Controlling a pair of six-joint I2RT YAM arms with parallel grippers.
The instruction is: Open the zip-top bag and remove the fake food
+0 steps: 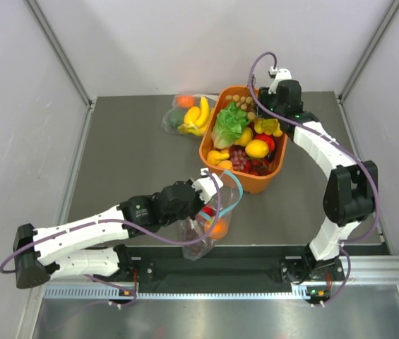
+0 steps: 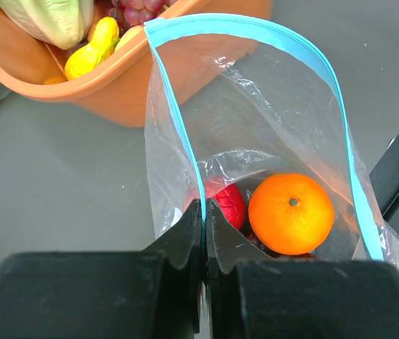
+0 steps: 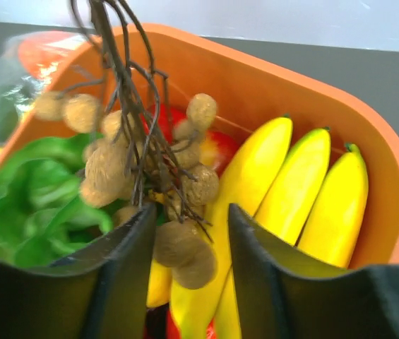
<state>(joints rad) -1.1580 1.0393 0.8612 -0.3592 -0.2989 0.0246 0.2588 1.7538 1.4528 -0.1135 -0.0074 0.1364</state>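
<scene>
The left gripper (image 2: 204, 205) is clenched tight, pinching one wall of the zip-top bag (image 2: 255, 127) just under its teal-blue zip strip. The bag stands by the near edge of the tabletop, about midway along it, with its mouth spread wide. At its bottom lie a round orange (image 2: 291, 213) and, touching it on the left, a red apple (image 2: 229, 205). By the far edge lies a second clear bag (image 1: 188, 116) showing yellow bananas, just beside the orange basket (image 1: 259, 185). The basket sits right of the middle, piled with lettuce (image 3: 30, 191), bananas (image 3: 298, 191) and other fruit. Over its far end the right gripper (image 3: 192, 212) has its jaws parted. The brownish longan bunch (image 3: 198, 185) hangs blurred in the gap, its lowest berries between the fingers; whether they touch cannot be told.
</scene>
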